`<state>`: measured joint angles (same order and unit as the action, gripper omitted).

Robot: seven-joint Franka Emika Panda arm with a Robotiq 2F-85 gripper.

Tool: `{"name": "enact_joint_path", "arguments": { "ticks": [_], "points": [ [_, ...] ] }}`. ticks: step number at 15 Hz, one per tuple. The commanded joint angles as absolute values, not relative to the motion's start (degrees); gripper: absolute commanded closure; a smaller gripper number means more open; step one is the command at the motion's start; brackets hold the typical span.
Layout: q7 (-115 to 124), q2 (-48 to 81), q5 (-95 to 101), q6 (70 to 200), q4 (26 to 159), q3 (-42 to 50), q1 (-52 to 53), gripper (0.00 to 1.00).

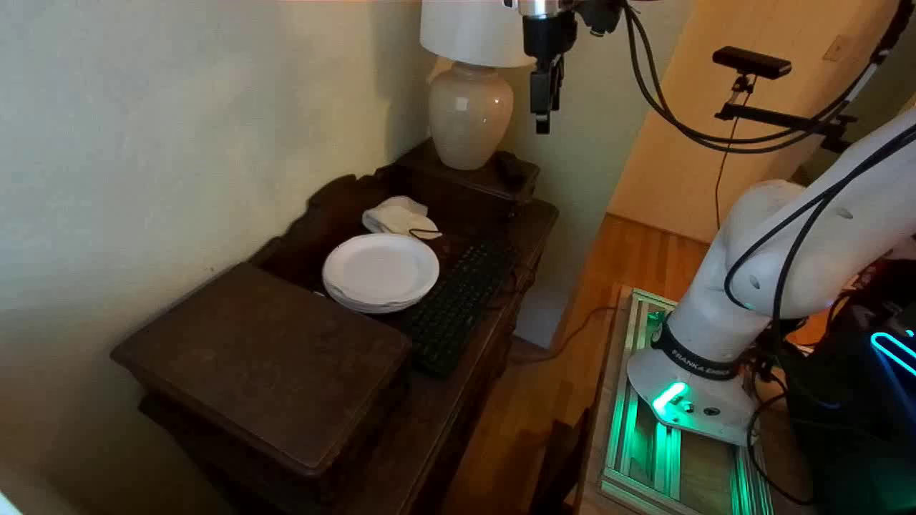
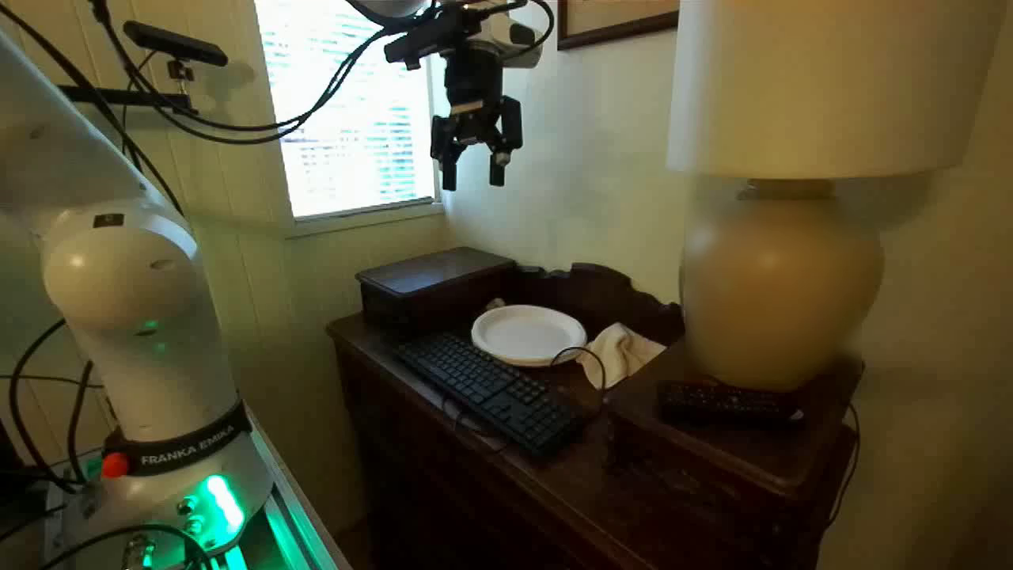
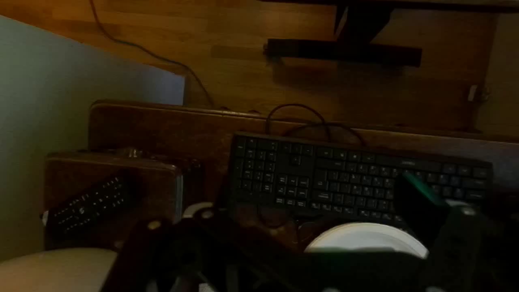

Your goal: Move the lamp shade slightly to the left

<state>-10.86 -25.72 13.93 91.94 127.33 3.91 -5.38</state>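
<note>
The lamp shade is a white to cream drum in both exterior views (image 1: 472,32) (image 2: 823,87), cut off by the top edge. It sits on the bulbous cream lamp base (image 1: 470,118) (image 2: 779,293), which stands on the raised end of a dark dresser. My gripper (image 1: 545,121) points down near the shade's lower edge height, apart from the shade in an exterior view (image 2: 473,178). Its fingers are spread with nothing between them. In the dark wrist view (image 3: 312,202) they are also apart. A cream curve at the bottom left there is shade or base; I cannot tell which.
Below are a stack of white plates (image 1: 381,270), a black keyboard (image 2: 491,392) and a crumpled cloth (image 2: 621,352). A black remote (image 3: 89,205) lies beside the lamp base. The dresser's raised box (image 1: 272,357) is at the opposite end. A wall runs behind the dresser.
</note>
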Motion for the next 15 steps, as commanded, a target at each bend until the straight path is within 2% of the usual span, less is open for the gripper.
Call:
{"name": "enact_joint_path", "arguments": {
  "ticks": [1, 5, 15],
  "points": [
    [-10.59, -25.69, 14.17, 91.72, 127.18, 4.6, -4.52, 0.0],
    [-10.59, -25.69, 14.17, 91.72, 127.18, 4.6, -4.52, 0.0],
    [23.84, -16.87, 14.7, 126.95, 132.81, 0.86, -7.55, 0.0]
  ]
}}
